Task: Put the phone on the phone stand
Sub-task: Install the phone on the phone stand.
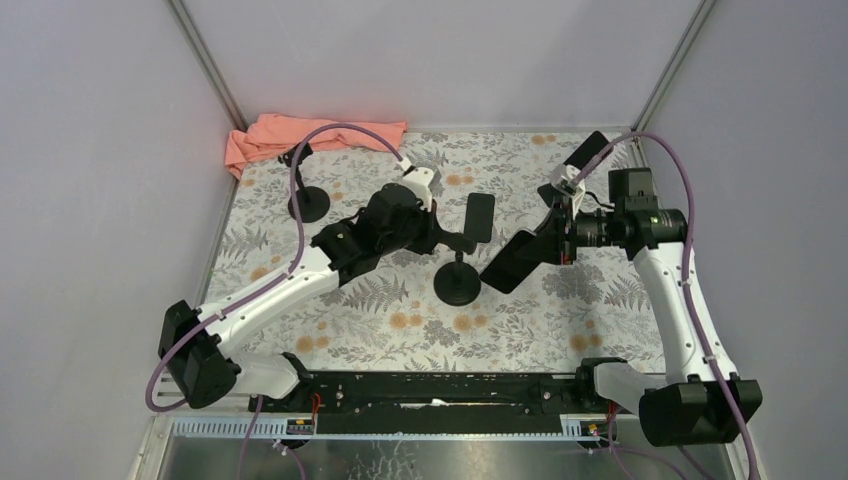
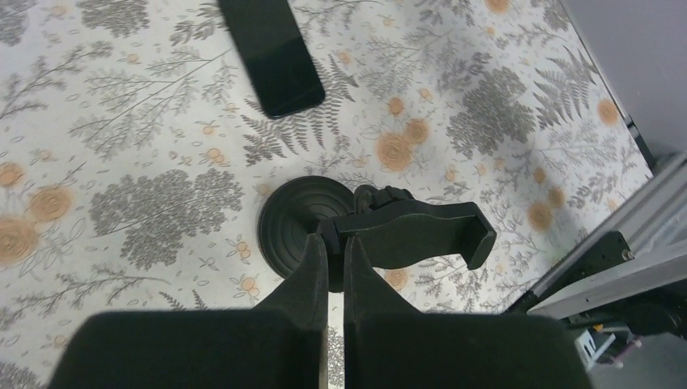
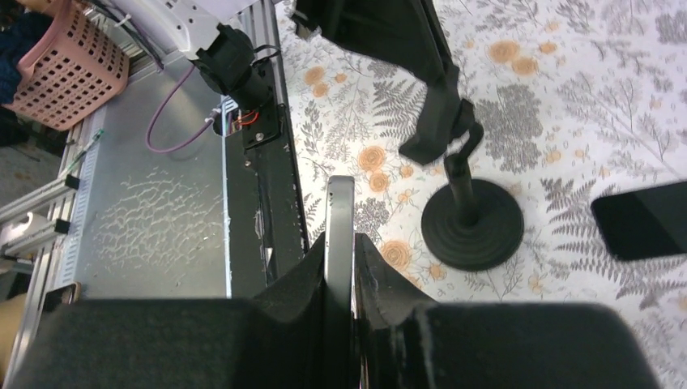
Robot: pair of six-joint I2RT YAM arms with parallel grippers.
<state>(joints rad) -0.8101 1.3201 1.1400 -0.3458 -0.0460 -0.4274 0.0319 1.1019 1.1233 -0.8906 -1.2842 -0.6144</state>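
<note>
My right gripper (image 1: 550, 240) is shut on a black phone (image 1: 510, 262) and holds it tilted above the table, right of the phone stand. In the right wrist view the phone (image 3: 340, 211) shows edge-on between the fingers (image 3: 369, 263). The black phone stand has a round base (image 1: 457, 284) on the table, and my left gripper (image 1: 438, 238) is shut on its cradle (image 2: 413, 232). The left fingertips (image 2: 317, 251) pinch the cradle's end above the base (image 2: 292, 223). The stand also shows in the right wrist view (image 3: 472, 223).
A second black phone (image 1: 480, 216) lies flat on the floral cloth behind the stand; it also shows in the left wrist view (image 2: 271, 53). Another black stand (image 1: 308, 205) stands at the back left. An orange cloth (image 1: 300, 135) lies in the back-left corner. A black rail (image 1: 440, 392) runs along the near edge.
</note>
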